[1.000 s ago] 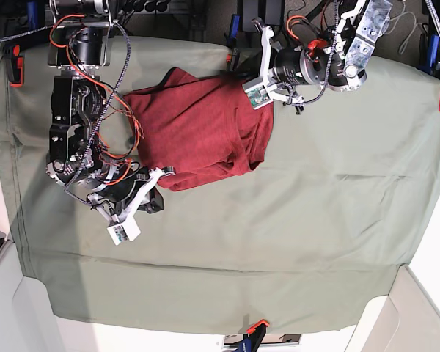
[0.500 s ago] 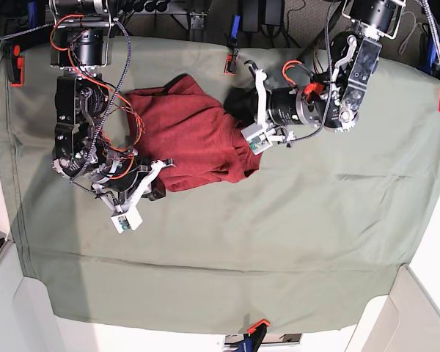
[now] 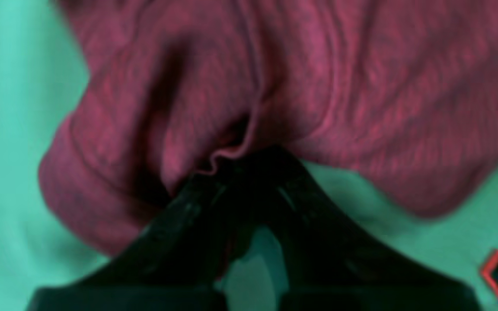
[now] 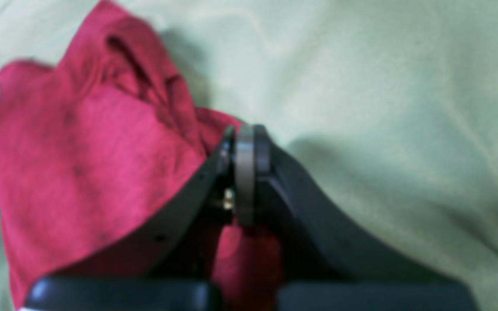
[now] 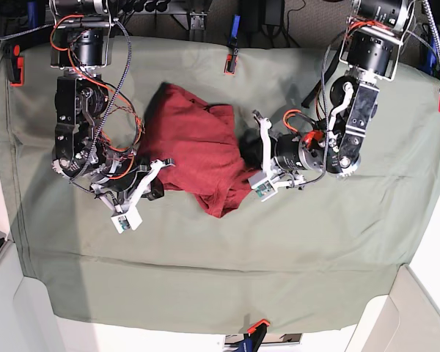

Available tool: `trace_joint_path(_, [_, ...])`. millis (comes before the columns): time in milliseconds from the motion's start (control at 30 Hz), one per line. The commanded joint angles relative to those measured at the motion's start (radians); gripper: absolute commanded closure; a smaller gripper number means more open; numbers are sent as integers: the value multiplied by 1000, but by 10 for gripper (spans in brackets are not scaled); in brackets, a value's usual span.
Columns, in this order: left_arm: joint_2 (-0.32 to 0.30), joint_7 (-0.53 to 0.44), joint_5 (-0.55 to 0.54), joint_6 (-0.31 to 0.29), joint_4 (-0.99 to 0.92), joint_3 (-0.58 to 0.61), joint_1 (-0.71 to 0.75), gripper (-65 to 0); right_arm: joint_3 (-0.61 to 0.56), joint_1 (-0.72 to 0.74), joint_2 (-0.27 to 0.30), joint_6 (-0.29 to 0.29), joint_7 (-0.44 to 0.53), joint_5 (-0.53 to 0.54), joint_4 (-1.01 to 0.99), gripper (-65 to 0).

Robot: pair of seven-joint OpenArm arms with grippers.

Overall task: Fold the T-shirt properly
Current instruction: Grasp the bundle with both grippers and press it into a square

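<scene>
Two hands at the bunched T-shirt (image 5: 198, 150)

From the T-shirt, the left hand (image 3: 266, 172) is at the side on the base view's right, tips together on its edge; the right hand (image 4: 244, 172) is at the opposite side, tips together, any grip unclear. The T-shirt lies crumpled on the cloth-covered tabletop (image 5: 205, 286).
</scene>
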Motion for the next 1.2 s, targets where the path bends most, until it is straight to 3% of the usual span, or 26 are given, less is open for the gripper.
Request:
trace_joint_path(0, [-11, 0, 29, 21, -17, -6, -43, -9, 0, 24, -2, 4, 19, 12, 16, 0])
trace_joint_path(167, [-11, -27, 44, 21, -163, -6, -165, -9, 0, 24, -2, 3, 19, -3, 16, 0])
trace_joint_path(267, [-18, 36, 4, 21, -193, -6, -195, -9, 0, 24, -2, 3, 19, -30, 16, 0])
trace_joint_path(500, [-98, 337, -460, 21, -102, -6, -132, -9, 0, 13, 1, 4, 19, -39, 1, 0])
trace_joint_path(633, [-159, 437, -615, 21, 13, -6, -42, -9, -2, 5, 5, 15, 20, -51, -65, 0])
trace_joint_path(800, [-215, 437, -705, 21, 97, -6, 32, -9, -26, 3, 6, 15, 14, -5, -137, 0])
trace_joint_path(933, [-248, 437, -708, 21, 133, -9, 80, -9, -107, -24, 6, 49, 8, 51, -134, 0])
trace_joint_path(1167, [-333, 441, -708, 21, 146, -9, 130, -9, -264, -106, 5, 33, 8, 73, -72, 0])
